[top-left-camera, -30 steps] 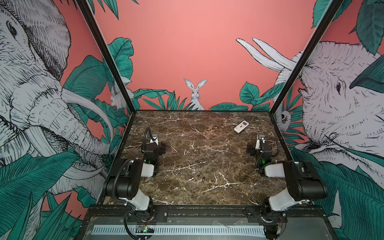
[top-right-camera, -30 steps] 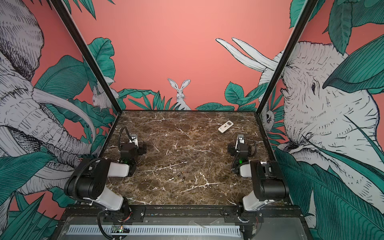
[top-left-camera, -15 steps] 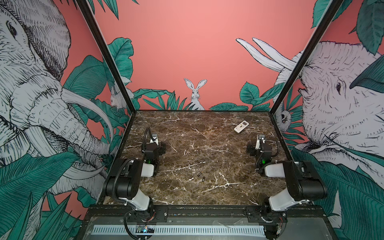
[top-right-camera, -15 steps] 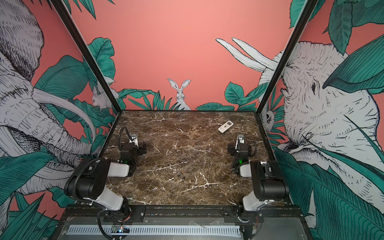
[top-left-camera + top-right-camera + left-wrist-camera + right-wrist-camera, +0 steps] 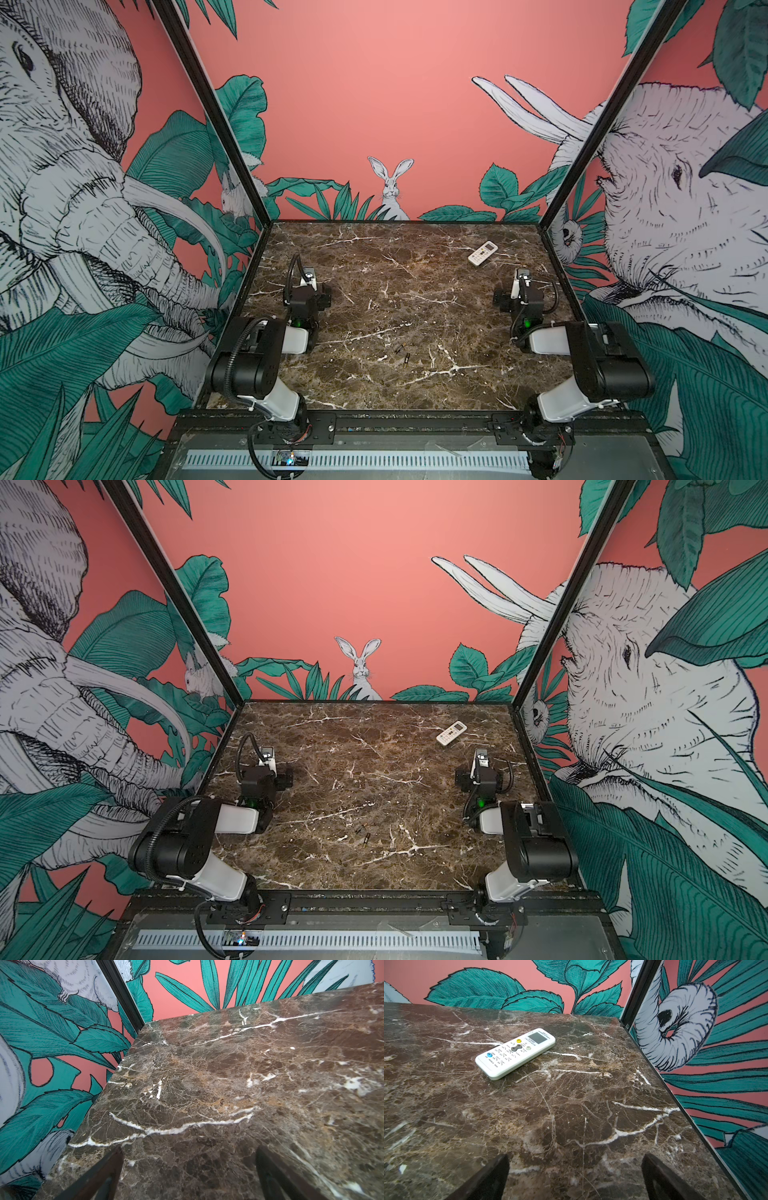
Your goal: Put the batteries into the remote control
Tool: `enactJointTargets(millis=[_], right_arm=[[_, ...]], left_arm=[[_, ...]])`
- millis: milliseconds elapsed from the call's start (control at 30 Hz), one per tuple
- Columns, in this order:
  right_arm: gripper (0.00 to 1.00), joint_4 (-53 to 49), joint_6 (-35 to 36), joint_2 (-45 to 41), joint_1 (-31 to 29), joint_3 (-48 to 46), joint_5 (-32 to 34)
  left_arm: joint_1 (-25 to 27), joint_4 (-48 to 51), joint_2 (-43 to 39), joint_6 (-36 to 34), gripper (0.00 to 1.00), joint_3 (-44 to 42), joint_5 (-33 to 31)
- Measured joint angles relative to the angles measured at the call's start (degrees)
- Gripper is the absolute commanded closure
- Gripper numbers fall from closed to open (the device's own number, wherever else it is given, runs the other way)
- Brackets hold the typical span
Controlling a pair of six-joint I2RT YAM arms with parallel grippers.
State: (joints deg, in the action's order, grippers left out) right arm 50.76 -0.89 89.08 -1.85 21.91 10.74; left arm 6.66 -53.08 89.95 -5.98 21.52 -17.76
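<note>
The remote control is a slim white handset lying buttons-up at the back right of the marble table; in the right wrist view the remote control lies well ahead of my fingers. Two batteries, tiny dark cylinders, lie side by side near the table's front middle, seen too in a top view. My left gripper rests open at the left. On the right side, the right gripper is open. Both hold nothing.
The brown marble table is boxed in by painted walls at the left, back and right, with black corner posts. A black rail carrying both arm bases runs along the front edge.
</note>
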Motion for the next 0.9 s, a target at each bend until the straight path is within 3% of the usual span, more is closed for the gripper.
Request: enactJointTargets(millis=[233, 433, 667, 900], right_arm=[[0.01, -0.6, -0.3, -0.4, 0.0, 0.0, 0.7], [0.01, -9.4, -0.9, -8.6, 0.2, 1.0, 2.0], [0.01, -28.5, -6.5, -24.8, 0.2, 5.7, 5.2], [0.01, -48.1, -13.2, -28.4, 0.2, 16.2, 1.4]], left_arm=[[0.0, 0.0, 0.0, 0.0, 0.0, 0.0, 0.0], [0.0, 3.2, -2.1, 0.0, 0.0, 0.2, 0.4], [0.2, 16.9, -14.1, 1.1, 0.0, 4.0, 0.1], [5.2, 37.0, -23.1, 6.3, 0.01, 13.2, 4.0]])
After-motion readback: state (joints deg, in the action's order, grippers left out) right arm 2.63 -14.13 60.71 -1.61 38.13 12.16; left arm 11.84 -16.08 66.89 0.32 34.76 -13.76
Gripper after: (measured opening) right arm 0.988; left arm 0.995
